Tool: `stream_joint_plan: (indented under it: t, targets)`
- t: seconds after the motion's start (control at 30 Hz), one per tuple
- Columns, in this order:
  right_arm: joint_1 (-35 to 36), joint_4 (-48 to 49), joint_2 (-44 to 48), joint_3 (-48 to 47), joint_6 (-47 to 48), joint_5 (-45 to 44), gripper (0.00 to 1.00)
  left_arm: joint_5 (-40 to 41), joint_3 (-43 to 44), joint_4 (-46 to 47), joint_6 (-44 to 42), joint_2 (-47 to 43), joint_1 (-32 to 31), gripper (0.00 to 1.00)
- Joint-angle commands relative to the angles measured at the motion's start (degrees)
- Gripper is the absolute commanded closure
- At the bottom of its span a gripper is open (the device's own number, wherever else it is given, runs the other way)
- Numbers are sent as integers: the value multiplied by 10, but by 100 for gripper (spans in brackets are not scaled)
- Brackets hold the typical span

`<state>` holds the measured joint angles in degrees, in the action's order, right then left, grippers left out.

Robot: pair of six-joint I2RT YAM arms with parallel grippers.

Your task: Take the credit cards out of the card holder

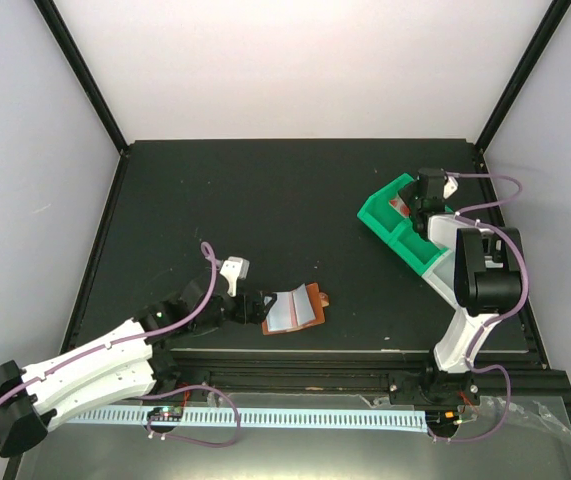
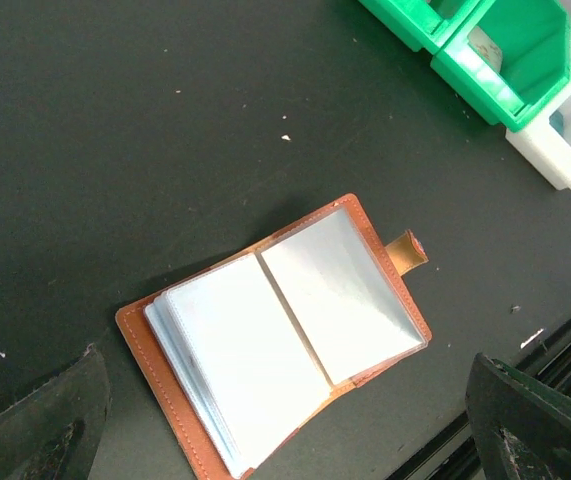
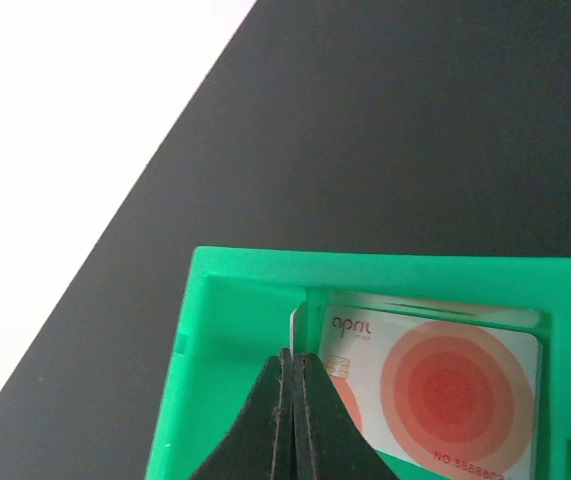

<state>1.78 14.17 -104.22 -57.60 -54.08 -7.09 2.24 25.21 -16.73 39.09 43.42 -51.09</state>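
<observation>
The brown card holder [image 1: 293, 310] [image 2: 275, 340] lies open and flat near the table's front edge, its pale blue-grey sleeves up and its snap tab [image 2: 407, 250] pointing right. My left gripper [image 1: 249, 306] [image 2: 290, 430] is open, low over it, with a finger on either side and touching nothing. A white credit card with red rings [image 3: 455, 390] [image 1: 398, 206] rests in the green tray [image 3: 235, 300] [image 1: 385, 222], on other cards. My right gripper [image 3: 293, 365] is shut, its tips inside that compartment at the card's left edge. Whether the tips pinch a card cannot be told.
The green tray [image 2: 505, 95] has several compartments and a white bin section [image 2: 565, 160] [image 1: 445, 230] joined to it at the right. A black frame rail [image 1: 345, 352] runs along the table's front edge just below the card holder.
</observation>
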Motion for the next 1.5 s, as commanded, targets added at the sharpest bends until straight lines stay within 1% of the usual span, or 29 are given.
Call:
stream_joint_plan:
  t: [0.0,0.07,0.33,0.5,0.67,0.77,0.83,0.97,1.1,1.33,1.47]
  targets:
    - [-5,-9,-12,-16,3,-28,99,0,30,-16,-11,-2,1,1]
    - [-5,-10,-15,-17,3,-27,98,3,29,-17,-7,-6,1,1]
    - [-7,-53,-9,-40,17,-34,84,5,20,-21,-1,-12,1,1]
    - [-9,-139,0,-75,13,-51,79,0,21,-32,-6,12,1,1]
    - [-9,-182,25,-96,20,-37,74,-34,20,-23,1,42,1,1]
    - [-9,-208,36,-117,41,4,70,-46,22,-20,1,60,1,1]
    - [-9,-223,40,-127,63,53,68,-51,25,-16,1,70,1,1]
    - [-8,-238,49,-122,95,153,68,-62,23,-1,1,94,1,1]
    - [4,-252,85,-95,128,190,68,-61,23,2,33,113,1,1]
    - [39,-274,141,-36,168,276,66,-96,-7,67,72,115,3,1]
    - [70,-293,172,3,190,298,66,-139,-34,131,83,116,7,1]
